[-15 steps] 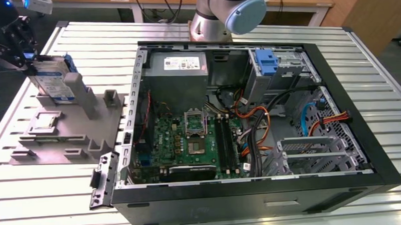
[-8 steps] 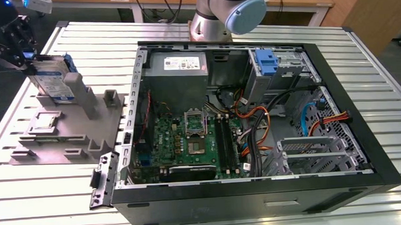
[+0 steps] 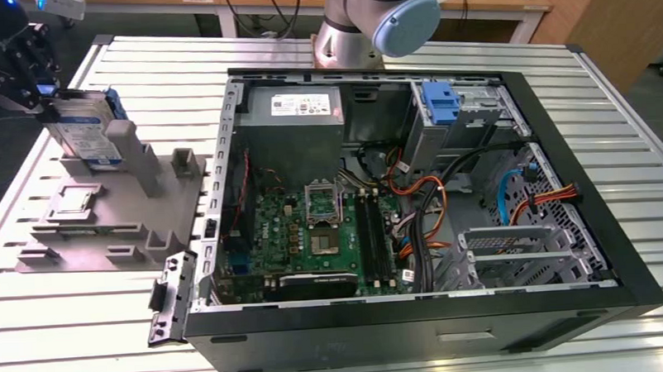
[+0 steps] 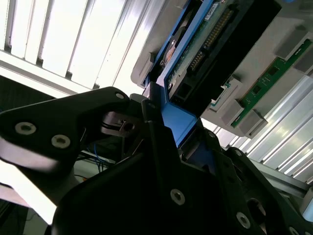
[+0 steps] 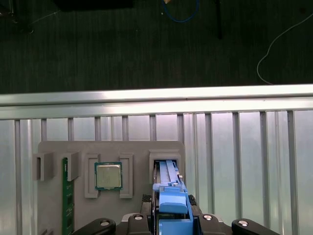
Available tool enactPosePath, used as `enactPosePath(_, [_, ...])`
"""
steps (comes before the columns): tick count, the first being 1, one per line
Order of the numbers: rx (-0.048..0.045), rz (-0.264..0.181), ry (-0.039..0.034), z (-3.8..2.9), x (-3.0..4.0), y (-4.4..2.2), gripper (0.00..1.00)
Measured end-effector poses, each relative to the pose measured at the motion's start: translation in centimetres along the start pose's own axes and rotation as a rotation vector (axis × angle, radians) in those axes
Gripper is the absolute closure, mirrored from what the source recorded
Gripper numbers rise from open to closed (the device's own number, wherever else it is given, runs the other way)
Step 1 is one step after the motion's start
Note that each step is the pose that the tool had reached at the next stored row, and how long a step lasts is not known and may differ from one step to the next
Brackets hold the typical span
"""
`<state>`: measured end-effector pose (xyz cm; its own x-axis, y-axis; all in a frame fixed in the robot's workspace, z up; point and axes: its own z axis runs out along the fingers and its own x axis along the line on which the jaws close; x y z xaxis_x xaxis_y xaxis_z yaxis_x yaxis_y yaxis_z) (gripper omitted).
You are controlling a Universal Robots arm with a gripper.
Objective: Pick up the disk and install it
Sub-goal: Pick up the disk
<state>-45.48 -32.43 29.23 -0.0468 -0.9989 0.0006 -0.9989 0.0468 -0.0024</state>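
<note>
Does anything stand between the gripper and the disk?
Nothing visible does. The gripper is right at the disk, which stands in a slot of the grey fixture; in the first wrist view its blue rail runs into the gripper.

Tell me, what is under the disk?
The grey holder, lying on the slatted table. The disk stands upright at its slot, so the slot's inside is covered.

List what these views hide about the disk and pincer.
Exterior view: pincer partly cut off at the picture's left edge.
First wrist view: disk seen edge-on, label face hidden.
Second wrist view: disk runs past the picture's edge; pincer body covers its near end.
</note>
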Motion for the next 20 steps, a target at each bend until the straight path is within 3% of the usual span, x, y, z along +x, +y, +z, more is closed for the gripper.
enactPosePath(8, [0.0, 0.0, 0.0, -0.16, 0.0, 0.0, 0.63])
enactPosePath(20, [0.0001, 0.0, -0.0001, -0.94, 0.0, 0.0, 0.63])
